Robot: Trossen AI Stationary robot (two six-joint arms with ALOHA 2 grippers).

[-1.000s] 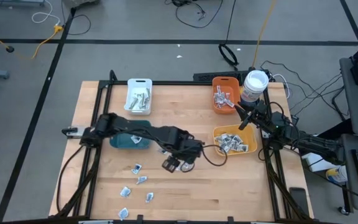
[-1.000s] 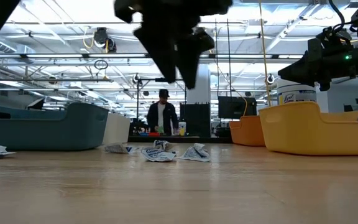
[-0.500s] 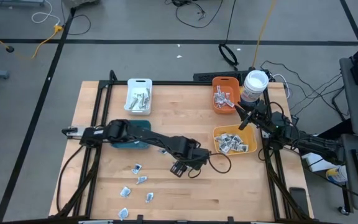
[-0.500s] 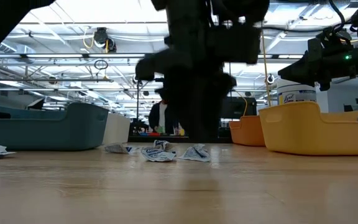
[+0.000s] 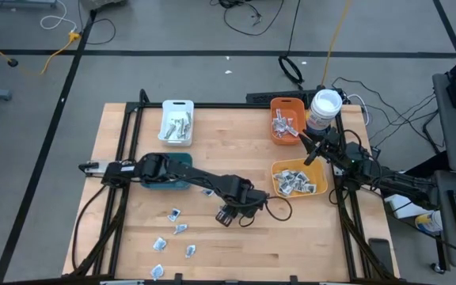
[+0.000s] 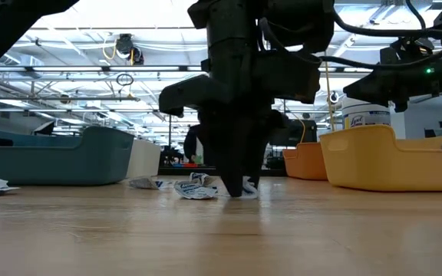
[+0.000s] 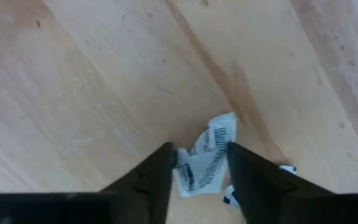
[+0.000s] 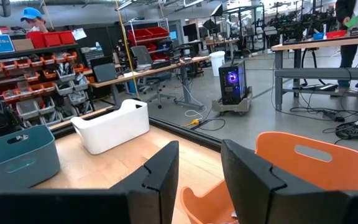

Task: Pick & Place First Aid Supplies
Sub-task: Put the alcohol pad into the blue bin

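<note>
Right now my left gripper [image 5: 226,215] is down at the worktop just below its middle, fingers [image 7: 157,177] apart with a crumpled white packet [image 7: 205,155] lying between them; its bluish print shows in the wrist view. The fingertips sit at either side of the packet, not yet pressed onto it as far as I can tell. In the low view the gripper [image 6: 236,188] points straight down, its tips at the wood. My left arm stretches from the worktop's left edge, over the teal bin [image 5: 165,170], out toward the centre, bending down at the wrist.

Other loose packets [image 5: 174,214] lie scattered toward the near-left corner, with another right beside the gripper. Farther out, the white bin [image 5: 177,123] near the far edge holds wrapped strips, the orange bin [image 5: 286,119] at the far-right holds more, and the yellow bin [image 5: 298,179] by the right edge holds a heap of packets.

My right gripper [image 5: 307,140] waits above the right side, between the orange and yellow bins, just beside the white-lidded tub [image 5: 324,108], its fingers [image 8: 160,174] spread and empty. That arm reaches in from the right edge.
</note>
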